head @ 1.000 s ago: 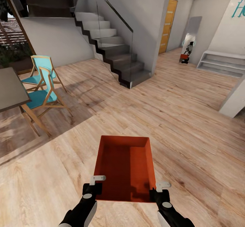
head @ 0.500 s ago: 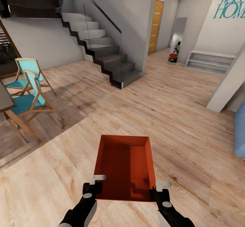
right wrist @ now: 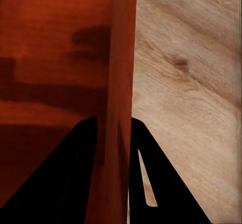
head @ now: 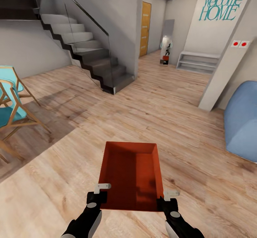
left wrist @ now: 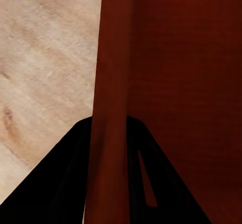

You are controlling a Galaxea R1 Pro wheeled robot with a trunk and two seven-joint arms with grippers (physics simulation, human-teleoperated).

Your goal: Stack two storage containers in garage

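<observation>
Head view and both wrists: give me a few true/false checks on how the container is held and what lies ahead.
1. Both grippers clamp the storage container: left gripper on one wall, right gripper on the other. True.
2. The container holds a box. False: it is empty.
3. The floor is grey concrete. False: light wood planks.
4. A staircase stands ahead on the left. True.
5. The orange door is right of the blue beanbag. False: it is to the left.

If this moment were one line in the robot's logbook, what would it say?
phase: carrying | held: storage container | left gripper: shut on left wall | right gripper: shut on right wall | underfoot: wood-plank floor | ahead: staircase
</observation>
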